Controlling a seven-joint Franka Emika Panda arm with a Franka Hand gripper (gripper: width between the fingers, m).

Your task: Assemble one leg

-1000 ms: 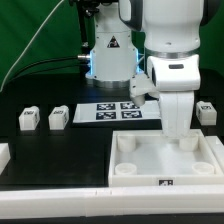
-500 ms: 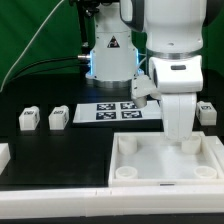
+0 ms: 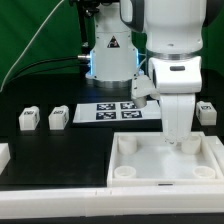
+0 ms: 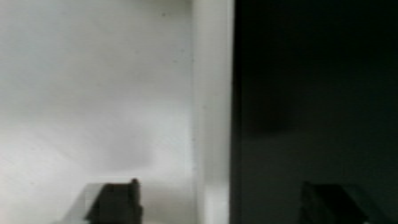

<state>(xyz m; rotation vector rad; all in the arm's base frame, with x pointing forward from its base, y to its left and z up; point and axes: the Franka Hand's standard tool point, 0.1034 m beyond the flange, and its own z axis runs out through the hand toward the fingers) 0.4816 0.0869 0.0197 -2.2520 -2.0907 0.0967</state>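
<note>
Two legs, small white posts with tags, lie on the black table at the exterior view's left. A third leg lies at the right, behind my arm. My gripper is low over the back right corner of the large white panel. In the wrist view the gripper has its dark fingers wide apart, one over the white panel and one over the black table. The panel's edge runs between them. No leg is between the fingers.
The marker board lies behind the panel in front of the robot base. Another white part shows at the left edge of the exterior view. A green backdrop stands behind.
My arm has edged slightly toward the exterior view's right and a little lower over the panel's back right corner. The legs have not moved, but the panel has slid slightly toward the exterior view's front.
</note>
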